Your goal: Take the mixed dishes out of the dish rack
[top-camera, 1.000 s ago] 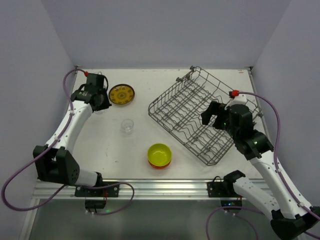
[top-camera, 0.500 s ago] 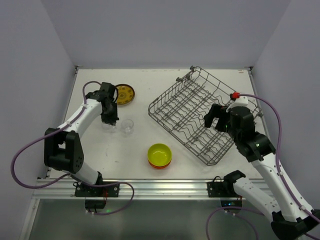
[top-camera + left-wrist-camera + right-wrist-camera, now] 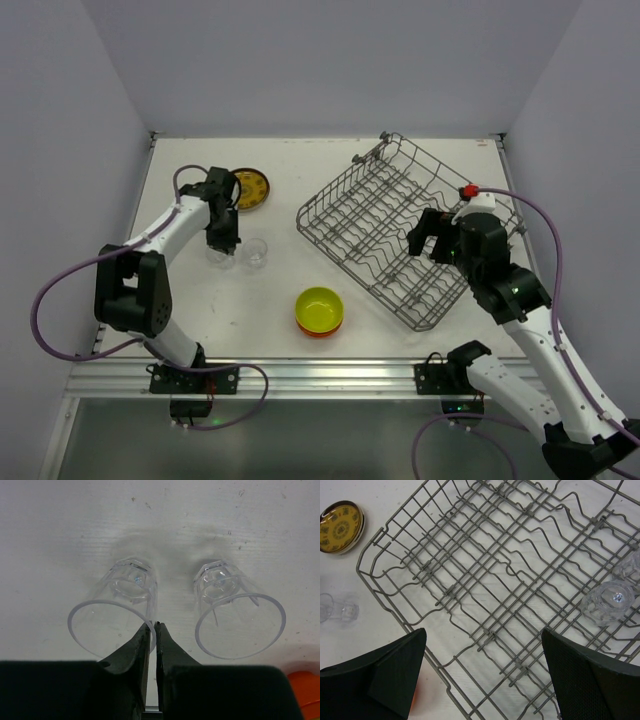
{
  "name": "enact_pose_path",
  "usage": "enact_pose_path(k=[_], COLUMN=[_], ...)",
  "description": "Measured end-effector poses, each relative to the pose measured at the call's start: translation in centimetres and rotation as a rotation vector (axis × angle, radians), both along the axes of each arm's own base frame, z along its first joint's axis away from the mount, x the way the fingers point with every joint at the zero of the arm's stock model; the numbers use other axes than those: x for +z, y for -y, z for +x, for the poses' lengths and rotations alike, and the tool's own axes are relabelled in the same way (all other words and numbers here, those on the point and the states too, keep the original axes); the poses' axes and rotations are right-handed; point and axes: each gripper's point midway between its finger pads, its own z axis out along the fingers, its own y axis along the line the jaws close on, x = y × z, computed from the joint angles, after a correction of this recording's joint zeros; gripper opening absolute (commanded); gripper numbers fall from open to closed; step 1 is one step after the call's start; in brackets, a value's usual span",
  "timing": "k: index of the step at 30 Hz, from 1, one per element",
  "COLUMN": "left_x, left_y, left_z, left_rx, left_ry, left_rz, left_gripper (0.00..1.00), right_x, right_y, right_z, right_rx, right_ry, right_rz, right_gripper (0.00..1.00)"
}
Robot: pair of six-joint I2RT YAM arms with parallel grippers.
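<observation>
Rack (image 3: 375, 215): sits on the right half of the table (image 3: 400, 160), set at an angle, and is nearly unloaded.

Already out, on the left half:
- patterned plate (image 3: 245, 189), at the far left;
- green bowl (image 3: 319, 306), nested in an orange bowl (image 3: 322, 332), near the front;
- two glasses standing upright, side by side but apart, between plate and bowls.

My left gripper (image 3: 153, 626) is nearly closed, its jaws pinching the wall of the first glass (image 3: 112, 615) at the rim. That glass has its base on the table. The second glass (image 3: 235, 615) stands free just beside it. I judge this placement all but complete, pending release.

My right gripper (image 3: 482, 635) hangs over the rack with its jaws spread wide, holding nothing.

Left to do: the right wrist view shows one rack glass (image 3: 607, 601) lying among the wires at the rack's end, and what looks like another at the frame's edge beside it. I see no other dishes in the rack.

Assessment: late stage, glasses only.
</observation>
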Motion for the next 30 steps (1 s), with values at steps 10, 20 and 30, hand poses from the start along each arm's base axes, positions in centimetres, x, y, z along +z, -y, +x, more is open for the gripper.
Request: enact_pose_path(k=[10, 20, 30], left_x=[0.9, 14.6, 21.2], left_y=[-0.1, 0.2, -0.3], left_z=[0.8, 1.7, -6.3], left_rx=[0.008, 0.041, -0.016], left_ry=[0.036, 0.545, 1.117], left_rz=[0.01, -0.107, -0.276], left_gripper=[0.5, 1.0, 1.0], right_x=[0.0, -1.0, -5.8], right_y=[-0.1, 0.7, 9.2], right_z=[0.0, 0.8, 4.1], right_rx=[0.005, -0.058, -0.418], right_ry=[-0.001, -0.036, -0.21], right_rz=[-0.002, -0.014, 0.002], right_gripper=[0.99, 0.99, 0.99])
